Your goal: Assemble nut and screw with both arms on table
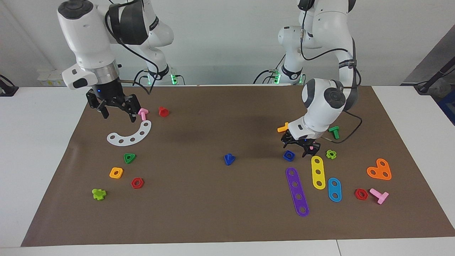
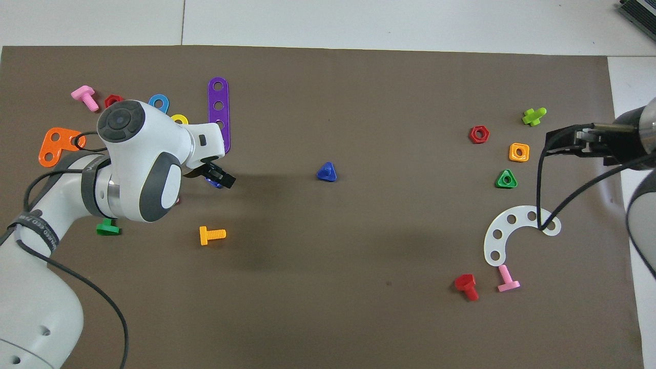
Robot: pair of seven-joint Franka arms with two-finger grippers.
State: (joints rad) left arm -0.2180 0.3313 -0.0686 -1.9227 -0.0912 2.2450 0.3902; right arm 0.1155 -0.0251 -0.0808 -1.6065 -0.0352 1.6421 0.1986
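The blue square nut (image 1: 289, 155) lies on the brown paper of the table (image 1: 213, 213) toward the left arm's end. My left gripper (image 1: 298, 146) is low over the paper, right beside the nut, fingers spread and holding nothing. In the overhead view the left gripper (image 2: 219, 177) covers most of the nut (image 2: 211, 181). The blue screw (image 1: 229, 159) with the triangular head stands alone mid-table, also seen in the overhead view (image 2: 326, 171). My right gripper (image 1: 119, 113) hangs open and empty above the paper near a white curved strip (image 1: 129, 135); it also shows in the overhead view (image 2: 556, 143).
Purple (image 1: 297, 191), yellow (image 1: 317, 172) and blue (image 1: 334, 189) strips lie just farther out than the left gripper. An orange bolt (image 1: 283, 127) and a green bolt (image 1: 334, 132) lie by the left arm. A green triangular nut (image 1: 129, 158), an orange nut (image 1: 116, 172) and a red nut (image 1: 137, 183) lie at the right arm's end.
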